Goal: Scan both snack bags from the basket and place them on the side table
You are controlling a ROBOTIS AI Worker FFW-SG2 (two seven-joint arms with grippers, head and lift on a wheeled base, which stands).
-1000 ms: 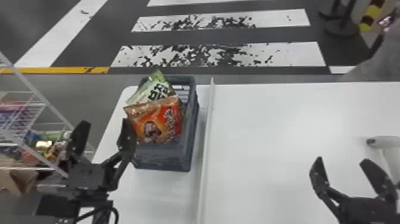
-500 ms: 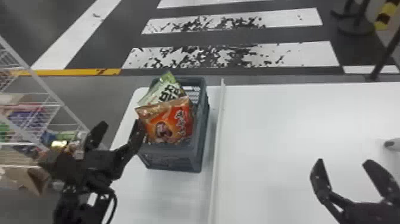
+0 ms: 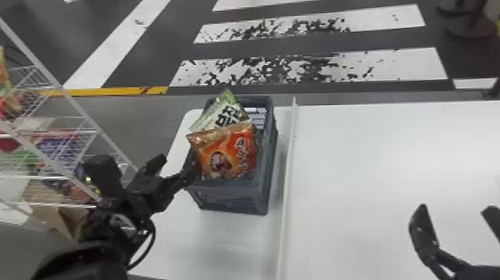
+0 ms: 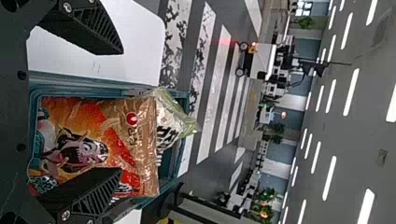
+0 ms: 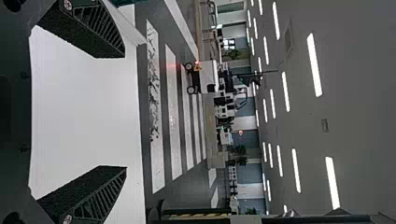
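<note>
Closing from here could catch the basket [image 3: 230, 199] wall: my left jaws, spread open, seem to straddle its left side by the orange bag [image 3: 232, 154]. A shallow bite might let that bag slip. The green bag [image 3: 219, 116] behind it, overlapped, could drag out too. My right jaws hang open above the tabletop [image 3: 372, 178].

Left arm [image 3: 89, 257]: in from eight o'clock in the head view, slanting toward two
Left gripper [image 3: 178, 158]: between eight and nine o'clock, spread open
Right gripper [image 3: 454, 208]: near four o'clock, spread open
</note>
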